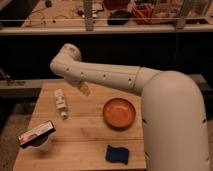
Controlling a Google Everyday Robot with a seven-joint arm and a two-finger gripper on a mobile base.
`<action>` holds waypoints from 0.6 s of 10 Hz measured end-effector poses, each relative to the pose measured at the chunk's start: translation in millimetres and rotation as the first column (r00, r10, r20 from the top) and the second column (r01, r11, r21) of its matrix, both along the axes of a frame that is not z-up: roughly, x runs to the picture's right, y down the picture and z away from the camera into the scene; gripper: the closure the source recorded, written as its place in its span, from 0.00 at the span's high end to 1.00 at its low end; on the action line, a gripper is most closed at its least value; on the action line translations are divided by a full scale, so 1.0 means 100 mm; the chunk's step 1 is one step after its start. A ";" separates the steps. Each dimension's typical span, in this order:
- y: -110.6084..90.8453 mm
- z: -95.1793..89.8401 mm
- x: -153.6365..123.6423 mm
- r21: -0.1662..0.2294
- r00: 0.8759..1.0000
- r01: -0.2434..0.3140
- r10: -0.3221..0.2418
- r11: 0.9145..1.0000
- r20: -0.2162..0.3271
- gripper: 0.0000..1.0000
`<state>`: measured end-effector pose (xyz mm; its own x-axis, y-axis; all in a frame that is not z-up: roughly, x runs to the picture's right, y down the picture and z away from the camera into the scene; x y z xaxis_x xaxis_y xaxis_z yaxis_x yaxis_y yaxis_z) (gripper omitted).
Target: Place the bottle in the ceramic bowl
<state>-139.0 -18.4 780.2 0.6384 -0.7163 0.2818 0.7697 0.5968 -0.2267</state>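
The small white bottle (61,101) lies on its side at the left of the wooden table (85,135), cap toward the front. The orange-brown ceramic bowl (119,112) sits empty at the table's middle right. My white arm reaches from the lower right up to a bend at the upper left. My gripper (83,89) hangs below that bend, above the table's back edge. It is a little right of and behind the bottle and apart from it.
A white cup (41,143) with a flat red-and-white packet (36,134) across its top stands at the front left. A blue sponge (117,154) lies at the front, below the bowl. A second wooden table with clutter runs behind the table.
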 end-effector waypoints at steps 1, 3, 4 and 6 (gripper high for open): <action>-0.01 0.02 -0.13 0.002 1.000 0.009 -0.009 1.000 0.011 0.80; -0.03 0.03 -0.27 0.005 0.999 0.030 -0.030 1.000 0.021 0.80; -0.03 0.04 -0.26 0.005 0.999 0.042 -0.042 0.999 0.022 0.80; -0.05 0.08 -0.27 0.008 0.998 0.055 -0.055 0.998 0.035 0.80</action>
<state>-166.3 -23.7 788.4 0.5878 -0.7520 0.2983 0.8088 0.5547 -0.1952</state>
